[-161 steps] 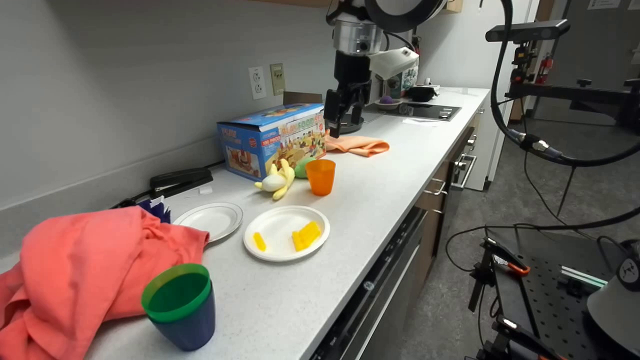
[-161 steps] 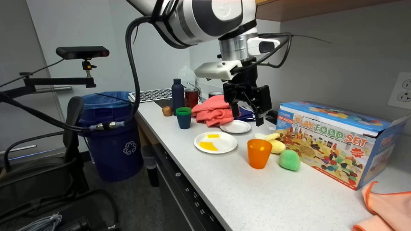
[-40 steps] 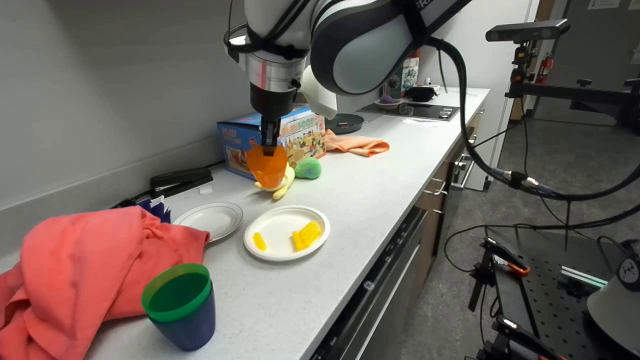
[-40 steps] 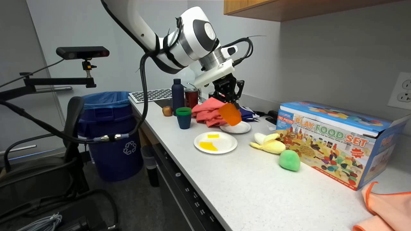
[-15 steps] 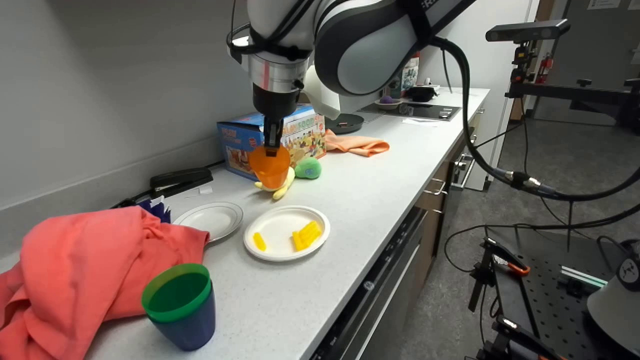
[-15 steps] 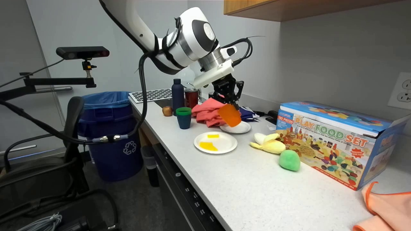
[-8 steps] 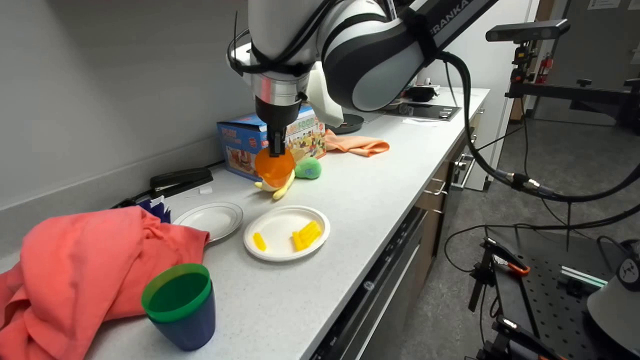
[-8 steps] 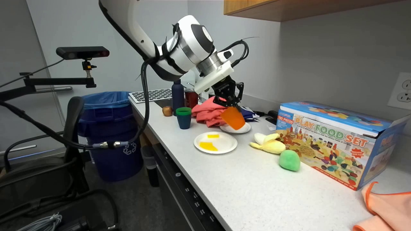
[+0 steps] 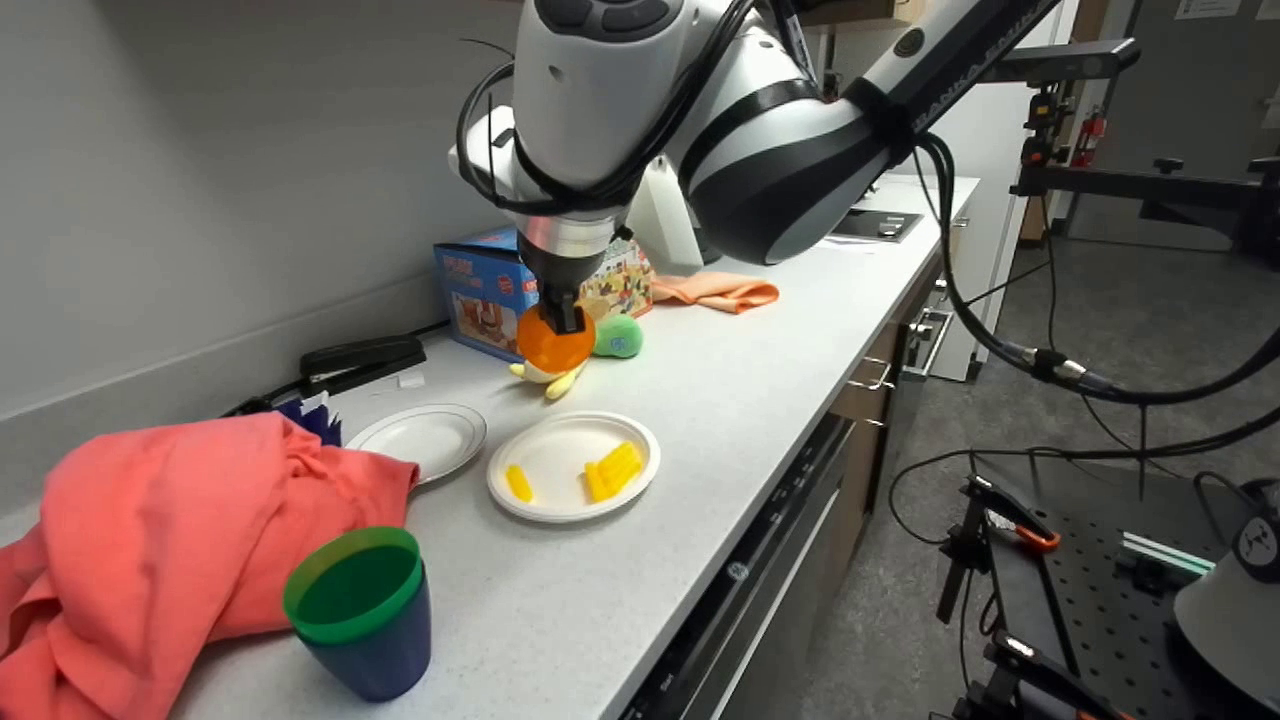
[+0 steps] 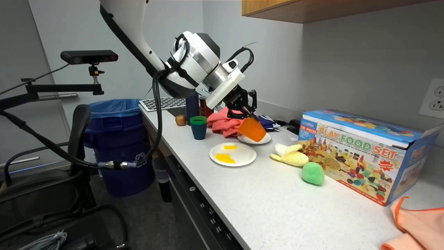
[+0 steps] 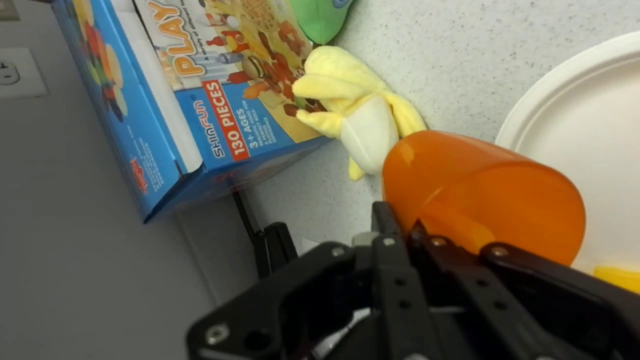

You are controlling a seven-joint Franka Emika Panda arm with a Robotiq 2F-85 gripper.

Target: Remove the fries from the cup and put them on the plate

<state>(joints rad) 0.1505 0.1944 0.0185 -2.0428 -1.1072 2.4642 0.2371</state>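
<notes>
The orange cup (image 9: 553,345) hangs tilted above the counter behind the plate, its mouth turned toward the camera in an exterior view. My gripper (image 11: 400,227) is shut on the cup's wall near the rim. In the wrist view the cup (image 11: 500,200) fills the middle right, and a paler elongated shape inside it looks like a fry. On the round white plate (image 9: 560,450) lie a cluster of yellow fries (image 9: 613,470) at the right and one separate fry (image 9: 519,483) at the left. The fries (image 10: 225,158) show in both exterior views.
Beside the plate is a second white dish (image 9: 430,440), with a coral cloth (image 9: 200,540) and a green-and-blue cup (image 9: 360,610) nearby. A peeled toy banana (image 10: 291,156), a green toy (image 10: 313,173) and a play food box (image 10: 350,156) stand along the wall side.
Earlier the cup stood upright on the counter under open jaws; it is now held and lifted. Over the last second the arm leans further and the cup tips more. The fries on the plate stay put.
</notes>
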